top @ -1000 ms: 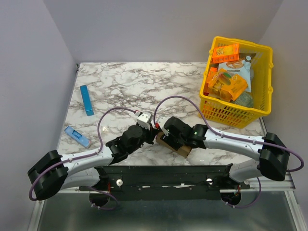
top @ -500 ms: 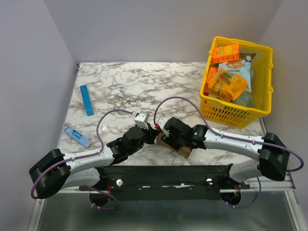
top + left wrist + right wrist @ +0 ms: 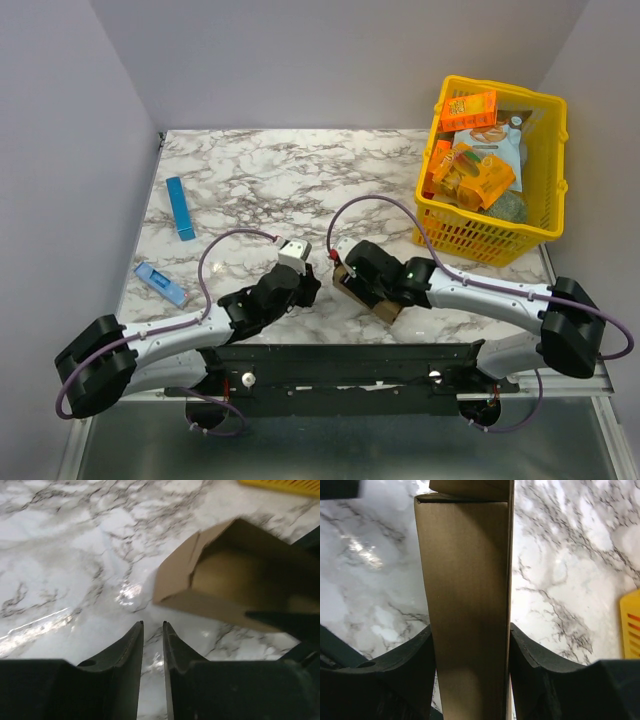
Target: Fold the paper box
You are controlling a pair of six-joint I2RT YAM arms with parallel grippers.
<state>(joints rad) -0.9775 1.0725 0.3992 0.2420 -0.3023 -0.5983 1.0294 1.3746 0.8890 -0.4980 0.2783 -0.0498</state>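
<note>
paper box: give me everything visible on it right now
The paper box is plain brown unprinted cardboard, partly formed into a long rectangular carton. The end facing the left arm is open, showing a hollow inside and a side flap angled outward. The right gripper clamps it, fingers pressing on opposite long sides. It sits low over the marble table near the front edge; whether it touches the table is unclear. The left gripper is apart from it, empty.

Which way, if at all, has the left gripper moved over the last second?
Yes. The left gripper has drawn back toward the arm bases, away from the paper box, judged against the stationary blue bar.
</note>
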